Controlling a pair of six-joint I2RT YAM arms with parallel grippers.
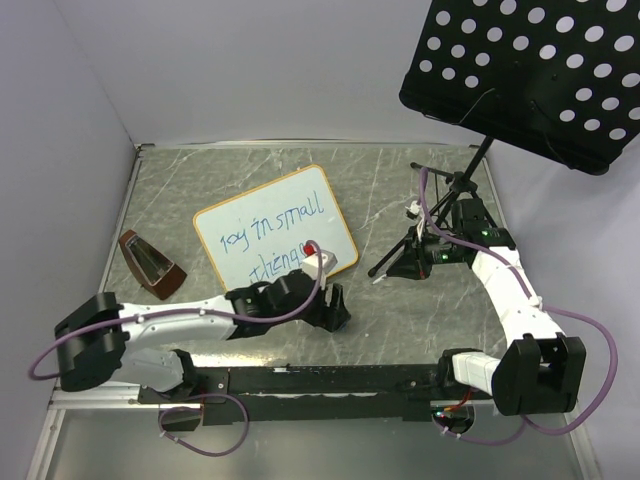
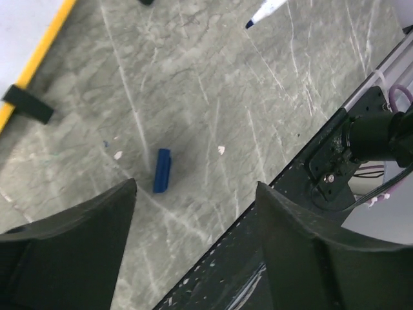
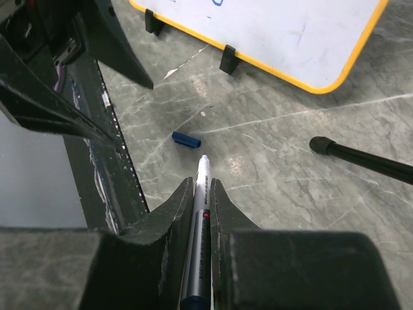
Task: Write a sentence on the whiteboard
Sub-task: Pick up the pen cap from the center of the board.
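The whiteboard (image 1: 275, 225) lies on the grey table with the blue sentence (image 1: 272, 222) "joy in small things" in two lines. Its edge with black clip feet shows in the right wrist view (image 3: 290, 39) and the left wrist view (image 2: 39, 58). My right gripper (image 3: 202, 184) is shut on a white-and-grey marker (image 3: 201, 213), uncapped, tip above the table. In the top view it (image 1: 420, 240) is by the stand's base. A blue cap (image 3: 186, 139) lies on the table ahead of the tip. My left gripper (image 2: 197, 187) is open and empty above the cap (image 2: 162, 170), below the board (image 1: 335, 308).
A black perforated music-stand panel (image 1: 530, 70) overhangs the back right, its tripod base (image 1: 410, 262) on the table and one leg's foot (image 3: 319, 144) near the marker. A brown wedge-shaped object (image 1: 150, 265) lies left of the board. A black rail (image 1: 330, 380) runs along the near edge.
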